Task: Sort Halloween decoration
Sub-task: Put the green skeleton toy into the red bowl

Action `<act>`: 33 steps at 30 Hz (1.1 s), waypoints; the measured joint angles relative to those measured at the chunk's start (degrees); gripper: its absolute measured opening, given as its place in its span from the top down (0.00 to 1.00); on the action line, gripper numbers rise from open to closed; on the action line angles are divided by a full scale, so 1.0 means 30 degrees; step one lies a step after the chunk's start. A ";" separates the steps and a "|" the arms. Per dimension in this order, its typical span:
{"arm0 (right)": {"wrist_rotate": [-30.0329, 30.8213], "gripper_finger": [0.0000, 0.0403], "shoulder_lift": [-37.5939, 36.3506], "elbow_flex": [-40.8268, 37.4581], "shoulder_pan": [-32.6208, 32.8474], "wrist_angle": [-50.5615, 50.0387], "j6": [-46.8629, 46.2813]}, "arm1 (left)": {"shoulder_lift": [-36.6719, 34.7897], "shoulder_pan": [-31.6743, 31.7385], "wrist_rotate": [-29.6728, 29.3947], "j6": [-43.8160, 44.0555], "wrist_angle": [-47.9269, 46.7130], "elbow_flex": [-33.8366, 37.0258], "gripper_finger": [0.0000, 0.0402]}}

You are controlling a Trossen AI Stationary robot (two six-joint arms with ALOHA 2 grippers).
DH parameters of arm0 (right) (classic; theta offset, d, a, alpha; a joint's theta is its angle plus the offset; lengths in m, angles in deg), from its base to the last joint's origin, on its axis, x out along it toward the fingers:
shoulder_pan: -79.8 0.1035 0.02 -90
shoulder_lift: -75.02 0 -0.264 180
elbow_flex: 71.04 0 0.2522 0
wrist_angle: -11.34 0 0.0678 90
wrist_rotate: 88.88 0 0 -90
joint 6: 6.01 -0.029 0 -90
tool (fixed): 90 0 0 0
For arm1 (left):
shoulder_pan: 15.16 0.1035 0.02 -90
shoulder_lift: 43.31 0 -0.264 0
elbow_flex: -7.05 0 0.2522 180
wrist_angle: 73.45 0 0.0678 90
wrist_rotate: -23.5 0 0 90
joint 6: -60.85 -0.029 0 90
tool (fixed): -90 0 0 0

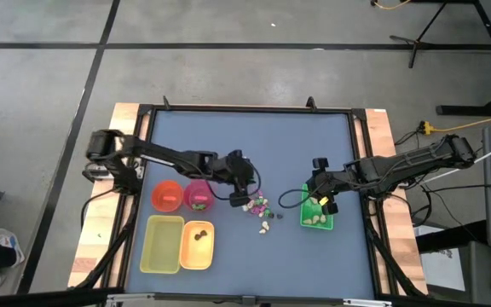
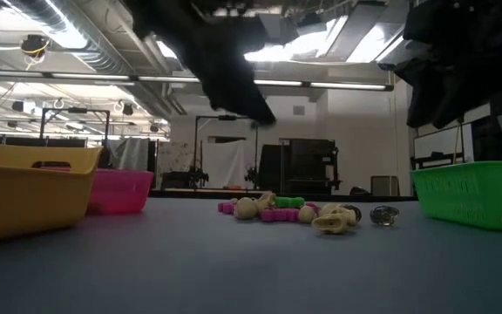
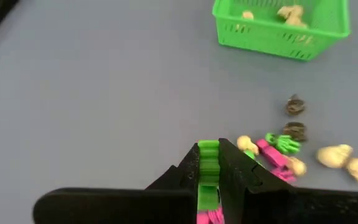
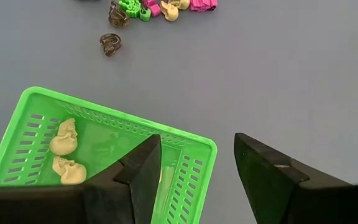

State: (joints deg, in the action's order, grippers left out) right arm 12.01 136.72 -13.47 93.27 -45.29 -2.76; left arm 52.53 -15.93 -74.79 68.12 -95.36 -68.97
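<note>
so the left gripper (image 3: 208, 163) is pinched tight on a green-and-magenta trinket (image 3: 208, 171) lifted just over the loose pile (image 1: 258, 206) – presumably bound for a bowl – while the right gripper (image 4: 196, 167) hangs half open over the green tray (image 4: 191, 155), where cream skulls (image 4: 63, 137) already lie.
</note>
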 joint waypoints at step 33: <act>0.0221 0.50 0.1285 -0.0015 0.0000 1.0198 0.3235 | -0.5453 -0.4300 -0.1470 0.9741 -1.6039 0.0015 0.87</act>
State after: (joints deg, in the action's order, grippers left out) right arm 12.67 140.57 -13.51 93.27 -14.70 6.94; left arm 36.17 -28.83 -79.20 97.35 -143.47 -68.93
